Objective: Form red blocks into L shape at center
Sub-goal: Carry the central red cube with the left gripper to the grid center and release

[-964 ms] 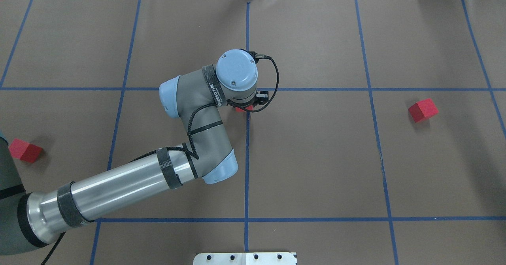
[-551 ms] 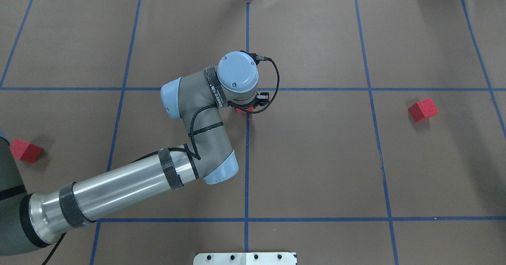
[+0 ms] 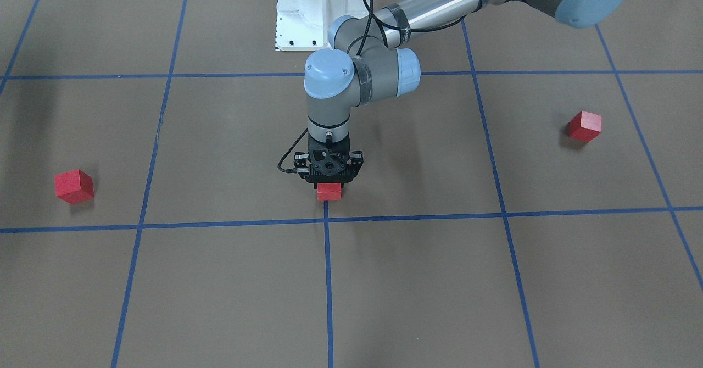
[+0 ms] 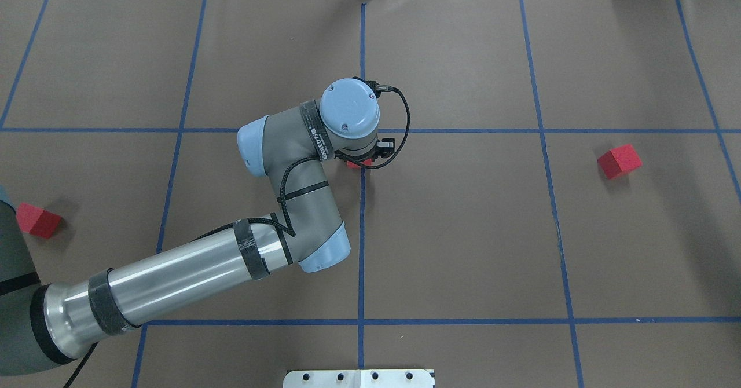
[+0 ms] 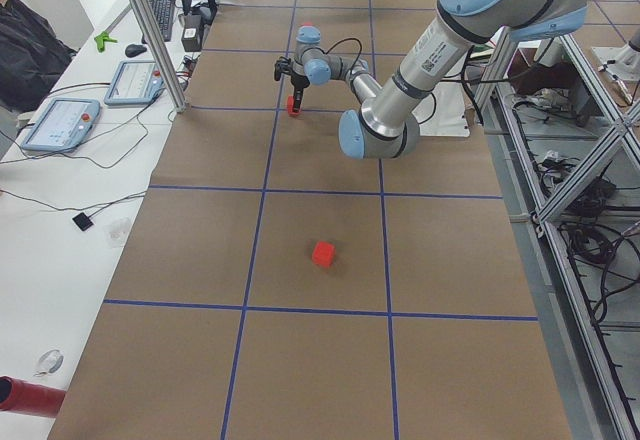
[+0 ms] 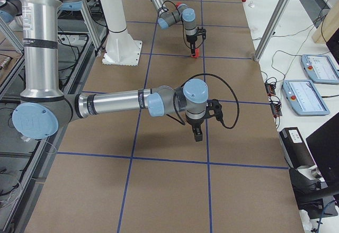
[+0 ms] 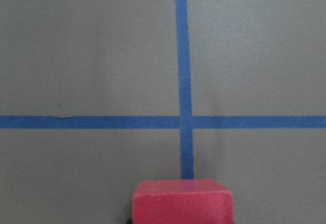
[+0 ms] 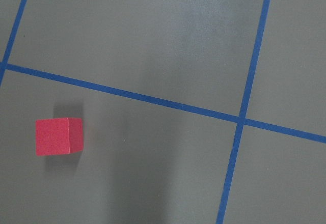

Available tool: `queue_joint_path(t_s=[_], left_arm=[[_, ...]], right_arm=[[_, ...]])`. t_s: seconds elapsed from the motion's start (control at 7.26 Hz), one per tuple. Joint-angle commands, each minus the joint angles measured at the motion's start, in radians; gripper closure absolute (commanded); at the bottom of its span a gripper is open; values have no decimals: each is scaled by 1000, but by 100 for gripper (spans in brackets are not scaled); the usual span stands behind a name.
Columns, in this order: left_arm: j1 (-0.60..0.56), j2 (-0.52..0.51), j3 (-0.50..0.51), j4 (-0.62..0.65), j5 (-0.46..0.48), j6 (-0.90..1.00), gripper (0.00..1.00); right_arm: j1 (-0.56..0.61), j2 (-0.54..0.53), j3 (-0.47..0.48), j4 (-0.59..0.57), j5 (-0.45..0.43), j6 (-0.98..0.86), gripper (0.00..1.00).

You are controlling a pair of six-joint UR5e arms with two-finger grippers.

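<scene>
Left wrist-mounted view guides me: my left claw (image 3: 328, 184) is clamped on one red block (image 7: 182, 201), low over the tape line just on my side of the center (image 7: 186, 122) crossing. Whether it touches the paper I cannot tell. I judge this is the set-down: lower flat, release without twisting, lift straight, and leave room alongside for the right-hand block (image 4: 619, 161) and the left-hand block (image 4: 37, 220). A cube has no long axis; its front face lies parallel to the cross tape. My right claw (image 6: 196, 133) hangs well apart; wide or narrow, I cannot tell.
</scene>
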Motion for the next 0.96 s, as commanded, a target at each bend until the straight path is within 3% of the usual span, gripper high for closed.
queue_joint_path(t_s=[0.0,0.55,0.69,0.83], left_arm=[[1,-4,0,0,0,2,11],[1,-12,-7,3,-1,10,1],[-22,-12,-36,8,-6,11,1],[-60,-6,-84,17,-21,13,1]], right_arm=[[0,0,0,-1,0,0,1],[0,15,1,1,0,2,1],[-32,46,9,2,2,106,1],[-143,81,20,20,-1,293,1]])
